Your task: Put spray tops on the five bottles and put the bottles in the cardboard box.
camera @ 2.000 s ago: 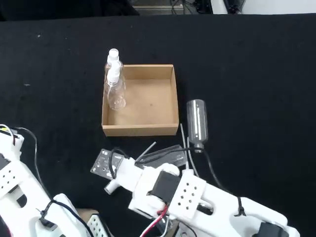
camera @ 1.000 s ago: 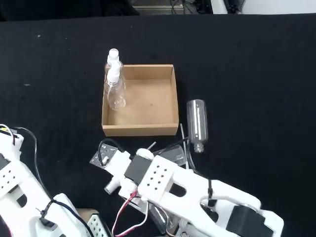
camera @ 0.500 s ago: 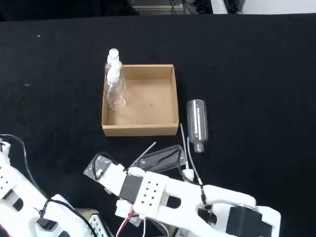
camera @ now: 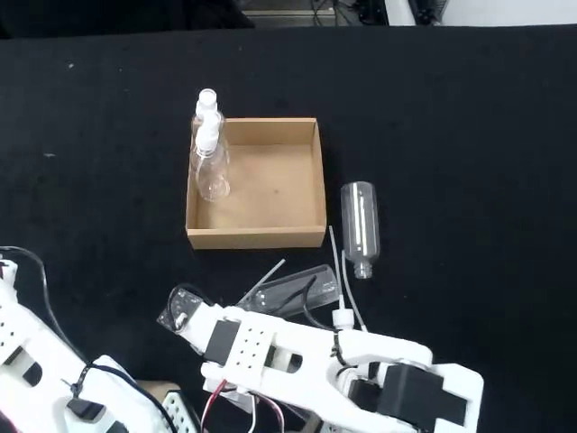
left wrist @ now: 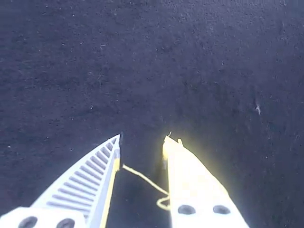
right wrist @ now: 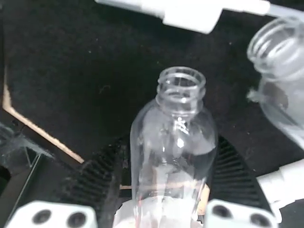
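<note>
Right gripper [right wrist: 171,147]: is open around an uncapped clear bottle [right wrist: 176,126], its black ribbed pads [right wrist: 111,166] on both sides of the body and the threaded neck pointing away from the wrist. In the high view this bottle is hidden under the right arm [camera: 315,370]. Spray top [right wrist: 190,12]: is lying on the black desk [camera: 469,135] just beyond that bottle's neck, apart from it. Second open-necked bottle [right wrist: 280,57]: is lying just beside the first one, clear of the pads. Cardboard box: is sitting open near the desk's middle, with one capped spray bottle [camera: 213,171] leaning against its left wall. Another capped bottle [camera: 206,101] is standing at its far left corner; whether inside or just outside cannot be told. Further uncapped bottle [camera: 359,221]: is lying on its side just right of the box, neck toward the arms. Left gripper [left wrist: 142,142]: is hanging over the desk with its fingers parted narrowly.
</note>
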You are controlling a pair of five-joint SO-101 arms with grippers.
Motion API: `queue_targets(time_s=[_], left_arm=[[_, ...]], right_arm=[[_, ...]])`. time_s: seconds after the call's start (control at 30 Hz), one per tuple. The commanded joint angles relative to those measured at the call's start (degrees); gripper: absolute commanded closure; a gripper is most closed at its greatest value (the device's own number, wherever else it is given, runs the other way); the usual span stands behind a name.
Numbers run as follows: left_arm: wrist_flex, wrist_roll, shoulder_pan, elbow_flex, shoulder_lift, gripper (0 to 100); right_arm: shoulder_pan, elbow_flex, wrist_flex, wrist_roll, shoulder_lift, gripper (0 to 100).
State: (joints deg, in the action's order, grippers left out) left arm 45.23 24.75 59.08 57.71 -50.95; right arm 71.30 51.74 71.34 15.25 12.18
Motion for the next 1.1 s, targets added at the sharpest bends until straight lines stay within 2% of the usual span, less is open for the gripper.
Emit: queue_targets(time_s=[0.0,0.07,0.2,0.27,0.33,0.5,0.67,0.77,0.87,0.97,1.07], left_arm=[[-1.05,0.44,0.66,-1.89,-1.58,94],[-1.05,0.44,0.66,-1.89,-1.58,94],[-1.05,0.44,0.66,-1.89,-1.58,94],[-1.05,0.44,0.66,-1.89,-1.58,94],[-1.05,0.44,0.66,-1.89,-1.58,94],[-1.05,0.44,0.66,-1.89,-1.58,94],[-1.05,0.44,0.66,-1.89,-1.58,94],[-1.05,0.44,0.66,-1.89,-1.58,94],[-1.05,0.44,0.66,-1.89,-1.58,94],[-1.14,0.44,0.66,-1.89,-1.58,94],[-1.14,0.44,0.31,-1.89,-1.58,94]], right_arm=[[0.62,-0.13,-1.41,0.26,-0.22,77.5],[0.88,-0.13,-1.49,0.26,-0.22,82.1],[0.62,-0.04,-3.78,0.0,-0.22,99.4],[0.62,0.31,-3.52,-2.29,-0.22,96.3],[0.62,-0.66,-3.25,-5.98,-0.13,98.7],[0.62,-7.08,3.87,-20.57,0.84,98.8],[0.18,-8.31,7.56,-31.12,8.92,98.8],[-3.6,-7.08,5.27,-35.16,15.52,98.8],[-11.52,-5.41,-0.88,-33.93,20.53,98.7],[-17.93,-5.58,-8.26,-26.81,22.02,98.6],[-18.02,-6.55,-15.3,-19.16,22.02,98.6]])
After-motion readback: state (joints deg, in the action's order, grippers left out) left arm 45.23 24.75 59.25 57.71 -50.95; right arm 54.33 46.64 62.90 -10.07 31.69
